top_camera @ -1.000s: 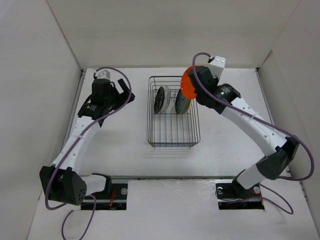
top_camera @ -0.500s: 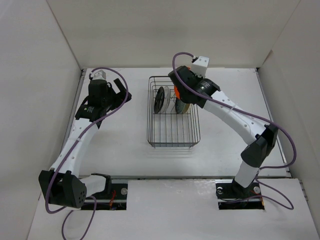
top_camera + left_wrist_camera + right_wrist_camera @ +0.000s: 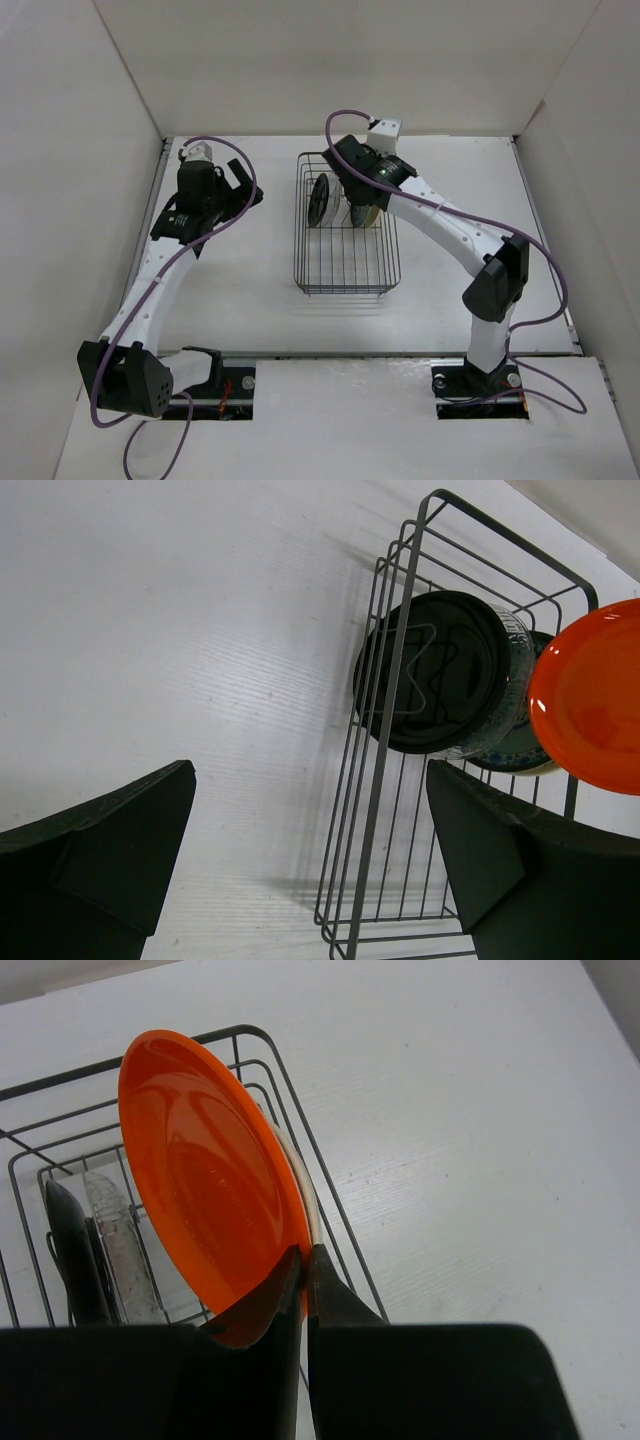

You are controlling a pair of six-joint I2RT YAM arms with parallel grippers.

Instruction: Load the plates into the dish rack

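Note:
The black wire dish rack (image 3: pixel 347 290) stands mid-table. A black plate (image 3: pixel 440 670), a clear glass plate (image 3: pixel 512 670) and a teal patterned plate (image 3: pixel 520 756) stand on edge in its far end. My right gripper (image 3: pixel 305 1260) is shut on the upper rim of the bright orange plate (image 3: pixel 210 1180) and holds it upright over the rack, right against a cream plate's rim (image 3: pixel 307 1195). From above, the right gripper (image 3: pixel 350 187) hides the orange plate. My left gripper (image 3: pixel 310 870) hangs open and empty left of the rack (image 3: pixel 385 760).
White walls close in the table on the left, back and right. The left arm's wrist (image 3: pixel 205 190) hovers near the left wall. The right arm's elbow (image 3: pixel 495 280) rises at the right of the rack. A purple cable loops over each arm.
The right arm has swung left, carrying the orange plate from the rack's far right corner to above the standing plates. The left arm has hardly moved.

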